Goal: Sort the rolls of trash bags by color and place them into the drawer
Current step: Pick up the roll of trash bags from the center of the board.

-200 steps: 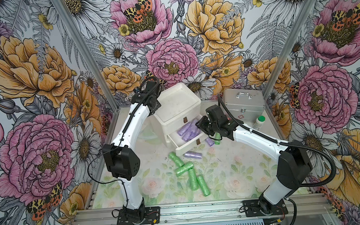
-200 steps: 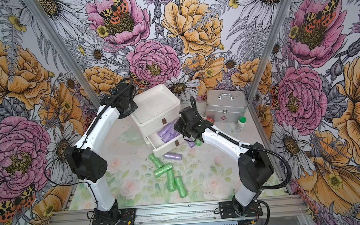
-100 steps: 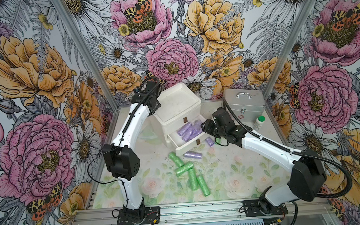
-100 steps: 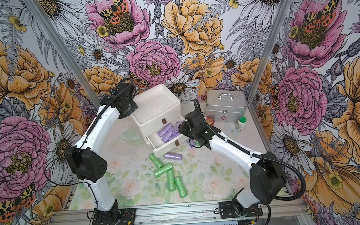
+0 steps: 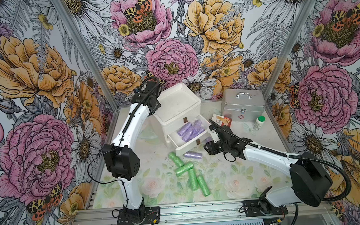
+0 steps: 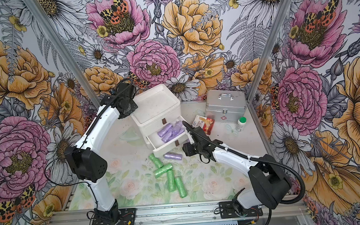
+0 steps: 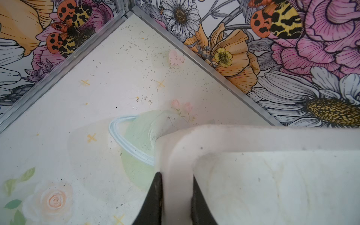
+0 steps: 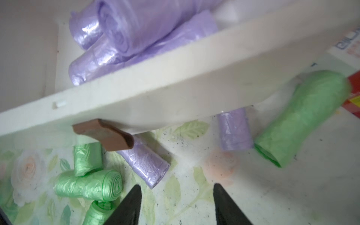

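The white drawer unit (image 5: 177,102) stands mid-table with its lower drawer (image 5: 189,146) pulled out. Several lilac rolls (image 5: 189,129) lie in the drawer. One lilac roll (image 5: 193,155) and several green rolls (image 5: 183,169) lie on the table in front of it. My right gripper (image 8: 176,187) hangs open and empty just off the drawer's front right corner, also seen in a top view (image 6: 185,150). Beyond its fingers lie a lilac roll (image 8: 144,161), a second lilac roll (image 8: 234,129) and a green roll (image 8: 303,116). My left gripper (image 7: 176,173) is shut on the unit's top rim (image 7: 253,134) at its back left corner.
A silver case (image 5: 243,107) stands at the back right, with a red-and-white box (image 5: 222,120) and a white bottle with a green cap (image 5: 259,122) in front of it. The brown drawer handle (image 8: 105,134) juts out over the table. The walls close in on three sides.
My right gripper has drawn back from over the drawer toward the table's front and its jaws have spread wider. The left arm has stayed put.
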You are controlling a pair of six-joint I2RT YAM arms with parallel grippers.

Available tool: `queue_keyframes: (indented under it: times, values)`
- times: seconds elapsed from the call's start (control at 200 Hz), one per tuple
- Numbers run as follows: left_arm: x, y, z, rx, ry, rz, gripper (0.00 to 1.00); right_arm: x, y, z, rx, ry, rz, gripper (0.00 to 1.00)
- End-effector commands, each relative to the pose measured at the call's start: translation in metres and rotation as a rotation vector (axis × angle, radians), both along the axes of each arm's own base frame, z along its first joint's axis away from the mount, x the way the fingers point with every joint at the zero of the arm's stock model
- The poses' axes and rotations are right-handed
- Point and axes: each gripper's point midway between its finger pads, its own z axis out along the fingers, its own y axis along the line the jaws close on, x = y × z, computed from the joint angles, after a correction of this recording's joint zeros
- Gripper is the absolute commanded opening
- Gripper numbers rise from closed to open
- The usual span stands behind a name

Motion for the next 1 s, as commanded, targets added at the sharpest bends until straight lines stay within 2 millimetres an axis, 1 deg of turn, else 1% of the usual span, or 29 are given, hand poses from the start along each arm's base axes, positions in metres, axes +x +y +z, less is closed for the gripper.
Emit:
queue_keyframes:
  times: [0.0, 0.085, 0.165, 0.255, 0.505, 0.661, 0.721, 0.801, 0.991]
  values:
    - [-0.027, -0.067, -0.083, -0.31, 0.29, -0.084, 0.0, 0.003, 0.031, 0.006, 0.051, -0.14, 0.178, 0.61]
    - [-0.028, -0.062, -0.08, -0.309, 0.285, -0.079, 0.0, 0.004, 0.042, 0.0, 0.092, -0.163, 0.214, 0.61]
    - [-0.03, -0.06, -0.079, -0.31, 0.285, -0.077, 0.0, 0.004, 0.049, -0.008, 0.11, -0.18, 0.224, 0.61]
    - [-0.032, -0.056, -0.08, -0.306, 0.289, -0.069, 0.0, 0.005, 0.057, -0.012, 0.127, -0.211, 0.238, 0.61]
    - [-0.032, -0.056, -0.083, -0.306, 0.295, -0.071, 0.0, 0.007, 0.069, -0.037, 0.105, -0.23, 0.266, 0.61]
    - [-0.033, -0.055, -0.083, -0.306, 0.297, -0.071, 0.0, 0.002, 0.077, -0.057, 0.081, -0.204, 0.296, 0.6]
    - [-0.033, -0.053, -0.082, -0.305, 0.295, -0.069, 0.0, -0.003, 0.076, -0.063, 0.068, -0.196, 0.303, 0.6]
    - [-0.034, -0.051, -0.082, -0.302, 0.296, -0.065, 0.0, -0.007, 0.072, -0.065, 0.057, -0.205, 0.291, 0.6]
    - [-0.033, -0.049, -0.084, -0.302, 0.298, -0.058, 0.0, -0.013, 0.061, -0.054, 0.067, -0.228, 0.259, 0.6]
